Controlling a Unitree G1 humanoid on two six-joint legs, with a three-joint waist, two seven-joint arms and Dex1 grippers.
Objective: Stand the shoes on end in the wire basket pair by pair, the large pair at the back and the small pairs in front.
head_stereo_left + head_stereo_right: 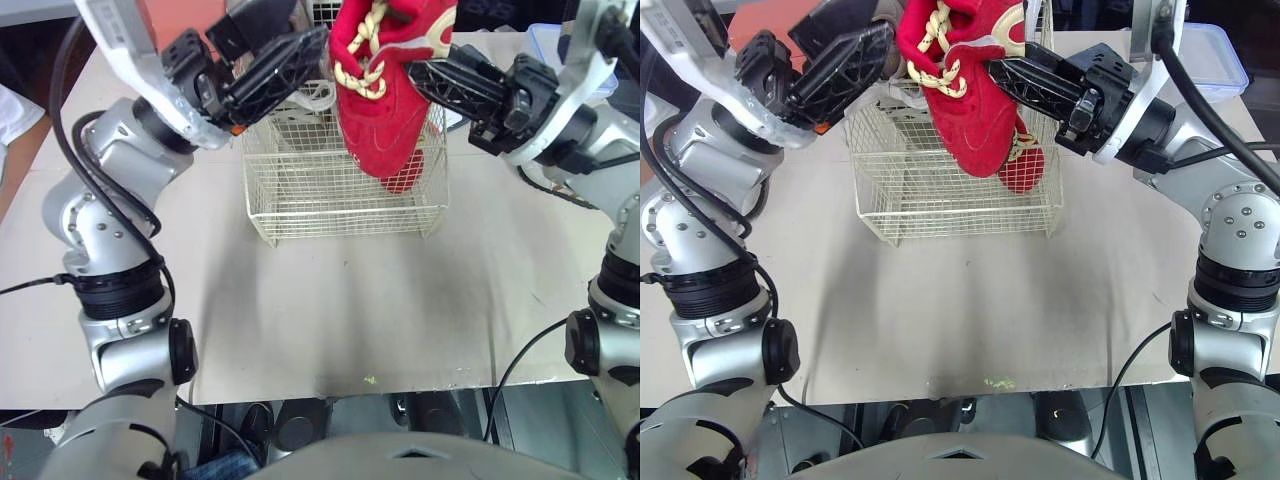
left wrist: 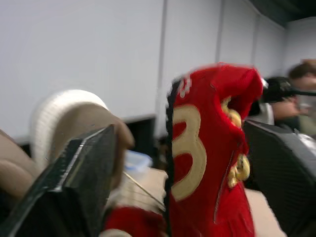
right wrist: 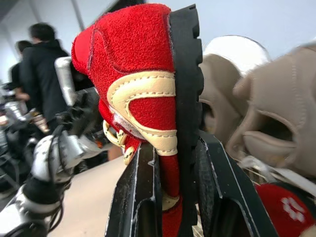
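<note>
While my right gripper clamps the red shoe, it hangs toe-down over the wire basket, its tip still above it, just beside a second red shoe. My left gripper hovers at the basket's back-left rim, fingers spread, gripping nothing.

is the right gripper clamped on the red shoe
Yes, the right gripper pinches the red shoe by its black sole.

Bright, diffuse light — bkgd person blurred, wrist view.
</note>
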